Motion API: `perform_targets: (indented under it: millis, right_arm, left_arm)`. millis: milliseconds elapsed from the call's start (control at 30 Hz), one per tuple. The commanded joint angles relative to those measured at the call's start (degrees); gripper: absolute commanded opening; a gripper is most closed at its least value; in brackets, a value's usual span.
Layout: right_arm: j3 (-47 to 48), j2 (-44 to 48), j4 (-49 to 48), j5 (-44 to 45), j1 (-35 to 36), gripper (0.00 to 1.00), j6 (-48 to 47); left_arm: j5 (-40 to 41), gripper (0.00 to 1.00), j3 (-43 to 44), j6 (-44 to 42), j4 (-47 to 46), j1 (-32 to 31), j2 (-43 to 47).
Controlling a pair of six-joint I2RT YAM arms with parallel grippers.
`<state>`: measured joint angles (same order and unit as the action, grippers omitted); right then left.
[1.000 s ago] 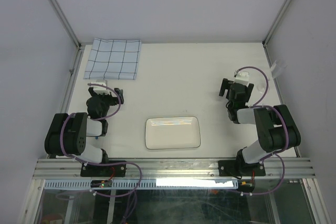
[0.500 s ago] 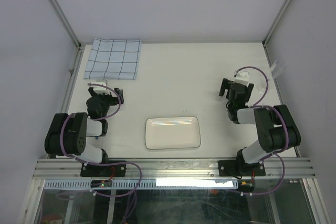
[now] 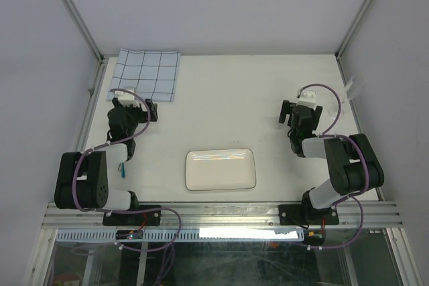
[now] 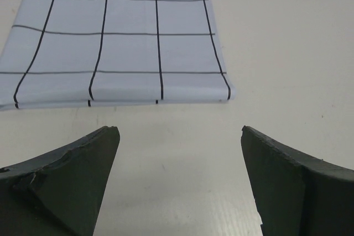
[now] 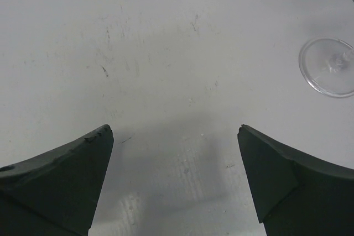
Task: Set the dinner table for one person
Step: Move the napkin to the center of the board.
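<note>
The dinner table (image 3: 228, 98) is a wide cream-white top edged by aluminium rails. A white rectangular plate (image 3: 220, 169) lies near its front edge, between the two arms. My left gripper (image 3: 134, 106) stands open just short of the near edge of a folded pale-blue grid cloth (image 3: 145, 74). In the left wrist view, that cloth (image 4: 116, 42) lies right ahead of the open gripper (image 4: 180, 131), and only bare table lies between the fingers. My right gripper (image 3: 300, 109) is open over bare table at mid right, and the right wrist view shows it (image 5: 174, 128) holding nothing.
A clear glass-like object (image 3: 353, 88) sits at the table's right edge; its round transparent base (image 5: 329, 74) appears ahead and to the right of the right gripper. Grey walls and rails close in the left, right and far sides.
My left arm has stretched forward, bringing its open gripper closer to the grid cloth. The right arm and the plate have not moved.
</note>
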<state>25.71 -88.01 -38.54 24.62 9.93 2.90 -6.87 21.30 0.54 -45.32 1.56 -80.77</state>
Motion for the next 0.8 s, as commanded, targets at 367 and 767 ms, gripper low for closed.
perform_targets:
  millis: [367,767]
  right_arm:
    - [13.82,14.64,16.04,-9.46,2.47,0.97,-3.85]
    - [23.6,22.59,24.43,-26.3,2.81,1.0,-0.86]
  left_arm:
    - [-9.13,0.92,14.0,16.54,12.59,0.05,2.39]
    - [-16.69,0.99,8.04,24.55,-4.42,0.04,17.33]
